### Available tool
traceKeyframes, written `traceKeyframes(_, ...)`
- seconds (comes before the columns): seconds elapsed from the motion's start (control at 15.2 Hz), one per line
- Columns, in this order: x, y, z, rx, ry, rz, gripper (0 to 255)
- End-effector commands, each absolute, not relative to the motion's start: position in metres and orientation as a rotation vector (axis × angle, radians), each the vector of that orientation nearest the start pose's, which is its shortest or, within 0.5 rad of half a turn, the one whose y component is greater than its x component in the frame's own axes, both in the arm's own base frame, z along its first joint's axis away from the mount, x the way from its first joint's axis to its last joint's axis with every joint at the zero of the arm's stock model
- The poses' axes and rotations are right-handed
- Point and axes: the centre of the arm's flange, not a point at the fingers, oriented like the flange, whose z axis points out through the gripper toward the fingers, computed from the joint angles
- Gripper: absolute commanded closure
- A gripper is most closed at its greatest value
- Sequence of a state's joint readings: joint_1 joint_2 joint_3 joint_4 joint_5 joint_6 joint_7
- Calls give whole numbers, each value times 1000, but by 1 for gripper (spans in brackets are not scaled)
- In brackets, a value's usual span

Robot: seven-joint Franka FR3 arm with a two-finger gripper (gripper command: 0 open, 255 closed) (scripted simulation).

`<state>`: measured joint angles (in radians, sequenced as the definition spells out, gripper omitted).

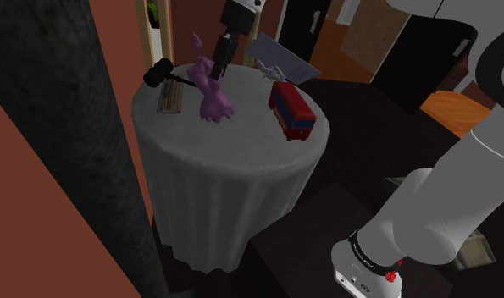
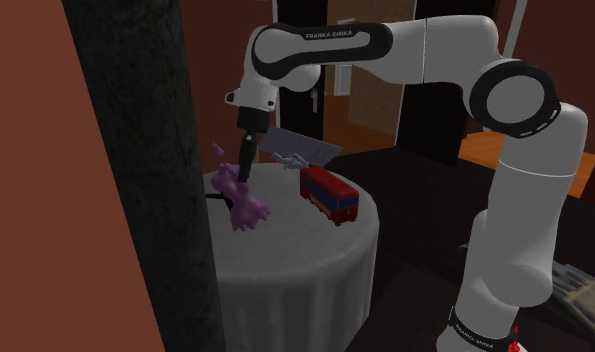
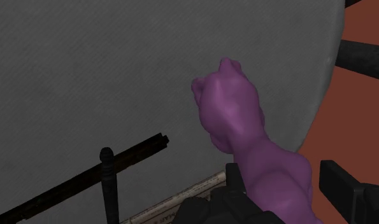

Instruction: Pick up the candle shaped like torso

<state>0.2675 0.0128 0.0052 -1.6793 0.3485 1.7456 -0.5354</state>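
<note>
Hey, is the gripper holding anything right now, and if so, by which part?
Nothing yet, it seems. The open gripper straddles the purple torso candle at its upper end, with a gap beside one finger; the candle stands on the table.

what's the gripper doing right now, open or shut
gripper: open, jaws either side of the purple torso candle, a gap showing at one jaw, not gripping it

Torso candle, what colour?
The candle is purple; the wrist view shows it best.
</note>
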Motion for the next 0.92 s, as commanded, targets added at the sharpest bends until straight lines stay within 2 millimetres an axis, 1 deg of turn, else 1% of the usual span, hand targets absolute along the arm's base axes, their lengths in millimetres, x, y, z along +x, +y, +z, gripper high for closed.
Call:
traceKeyframes(0.0,542,184,596,-2605,-1035,-139,255)
traceKeyframes(0.73,542,184,654,-2605,-1035,-139,255)
traceKeyframes(0.86,542,184,655,-2605,-1035,-139,255)
